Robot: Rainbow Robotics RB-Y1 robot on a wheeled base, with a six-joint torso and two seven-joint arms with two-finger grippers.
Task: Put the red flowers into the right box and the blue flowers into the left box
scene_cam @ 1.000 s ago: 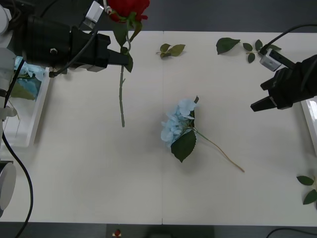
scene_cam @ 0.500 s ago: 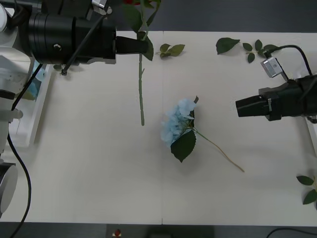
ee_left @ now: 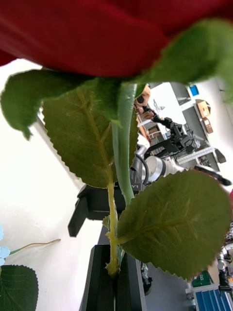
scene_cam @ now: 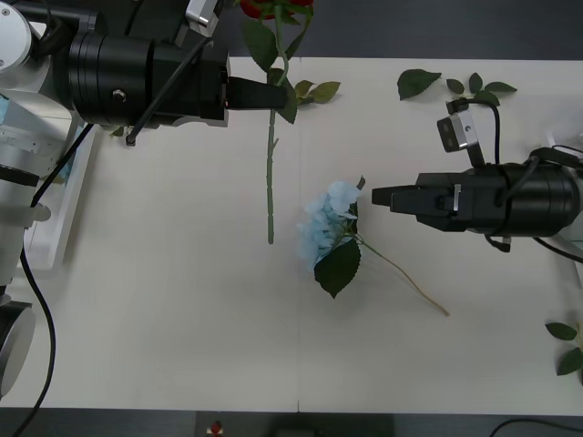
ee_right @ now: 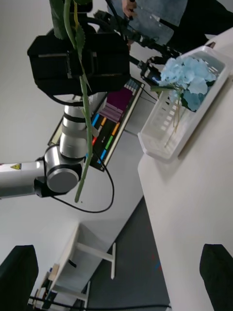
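Observation:
My left gripper (scene_cam: 276, 94) is shut on the green stem of a red flower (scene_cam: 278, 7), held upright above the table's far middle. The stem hangs down to just left of a blue flower (scene_cam: 326, 226) lying on the table. In the left wrist view the black fingers (ee_left: 102, 277) pinch the stem below the red flower (ee_left: 97, 34). My right gripper (scene_cam: 375, 196) is open, points left and hovers just right of the blue flower; the right wrist view shows its fingers (ee_right: 19, 277) apart. The left box (ee_right: 170, 131) holds blue flowers (ee_right: 189, 77); its rim (scene_cam: 68, 209) shows at the far left. The right box is hidden.
Loose green leaf sprigs lie at the far edge (scene_cam: 314, 89), the far right (scene_cam: 419, 82) and the near right edge (scene_cam: 569, 346). The blue flower's thin stem (scene_cam: 410, 282) trails toward the near right. The table's front half is bare white surface.
My left gripper has carried the red flower to the right, from the far left to the far middle. My right arm has swung left from the right edge to beside the blue flower.

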